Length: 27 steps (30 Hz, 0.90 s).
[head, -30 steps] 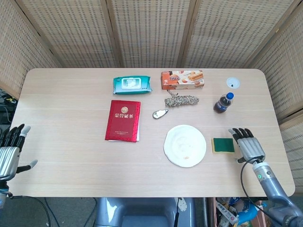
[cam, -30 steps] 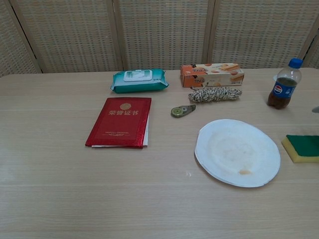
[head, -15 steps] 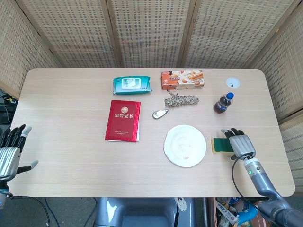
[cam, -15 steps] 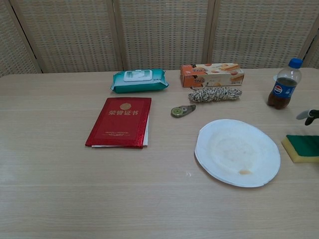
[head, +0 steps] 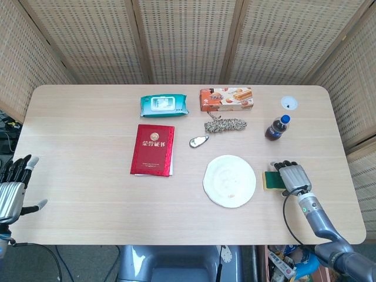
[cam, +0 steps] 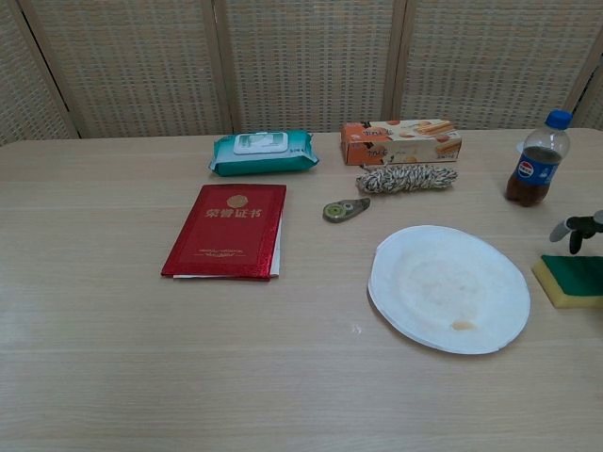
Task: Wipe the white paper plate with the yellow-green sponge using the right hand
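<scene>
Now my right hand (head: pixel 292 177) hovers spread-fingered over the sponge (head: pixel 271 180), gripping nothing; light and squashy, it wants pinching across its yellow sides.

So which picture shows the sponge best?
The chest view: the yellow-green sponge is big, with both layers visible, though the picture's right edge cuts it off. In the head view the right robot hand covers its right part.
</scene>
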{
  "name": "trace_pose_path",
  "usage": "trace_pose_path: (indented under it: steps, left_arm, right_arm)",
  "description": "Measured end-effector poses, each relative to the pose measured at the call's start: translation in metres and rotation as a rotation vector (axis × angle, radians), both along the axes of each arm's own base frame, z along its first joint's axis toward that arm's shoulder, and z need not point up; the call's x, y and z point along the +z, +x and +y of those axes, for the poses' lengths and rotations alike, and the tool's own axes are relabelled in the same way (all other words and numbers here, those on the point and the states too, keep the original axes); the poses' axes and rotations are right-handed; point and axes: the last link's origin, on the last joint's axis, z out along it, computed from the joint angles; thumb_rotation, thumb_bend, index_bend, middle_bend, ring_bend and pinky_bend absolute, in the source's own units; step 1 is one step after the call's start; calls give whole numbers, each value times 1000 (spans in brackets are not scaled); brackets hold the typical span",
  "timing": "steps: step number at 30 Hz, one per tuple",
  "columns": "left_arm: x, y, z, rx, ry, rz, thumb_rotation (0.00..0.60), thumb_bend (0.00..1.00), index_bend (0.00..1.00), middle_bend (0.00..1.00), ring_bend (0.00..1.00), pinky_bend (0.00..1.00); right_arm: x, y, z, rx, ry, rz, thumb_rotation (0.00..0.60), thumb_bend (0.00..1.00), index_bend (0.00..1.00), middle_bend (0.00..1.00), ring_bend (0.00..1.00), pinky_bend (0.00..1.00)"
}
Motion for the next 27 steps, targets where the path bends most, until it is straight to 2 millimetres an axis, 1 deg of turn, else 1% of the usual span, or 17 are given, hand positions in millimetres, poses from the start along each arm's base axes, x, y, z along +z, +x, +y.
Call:
trace_pose_path:
  steps: [3,8,10,13,17,21,23,25,27]
  left_arm:
    - [0,0,0,2,0,-2,600,0,0,0,0,0]
    - [0,0,1,2,-3,-2,600,0,0,0,0,0]
    - [0,0,1,2,-2,-3,600,0,0,0,0,0]
    - [0,0,1,3,0,-4,600,0,0,0,0,0]
    - [0,-1,2,7,-2,-7,600,0,0,0,0,0]
    - [0,0,2,8,-6,-8,600,0,0,0,0,0]
    - [-1,0,2,9,-9,-8,600,0,0,0,0,0]
    - [-1,0,3,9,-11,-9,600,0,0,0,0,0]
    - [-1,0,3,9,-12,-11,600,0,0,0,0,0]
  right_arm:
    - [-2,0,-2,12,-9,5,600,0,309,390,294,348]
    - [-4,3,-4,44,-18,5,600,17,426,491,376,454]
    - [-5,3,-5,57,-23,5,600,31,434,509,391,475]
    - [-4,5,-7,78,-39,-8,600,37,444,516,397,478]
    - [2,12,-8,115,-79,-44,600,36,451,521,398,478]
    - [13,28,-8,167,-111,-113,600,38,458,527,406,473]
    - [15,37,-6,183,-106,-159,600,41,458,527,407,435]
    - [18,51,-5,197,-89,-226,600,47,459,527,407,391]
    - [19,68,-3,204,-58,-310,600,56,458,527,407,373]
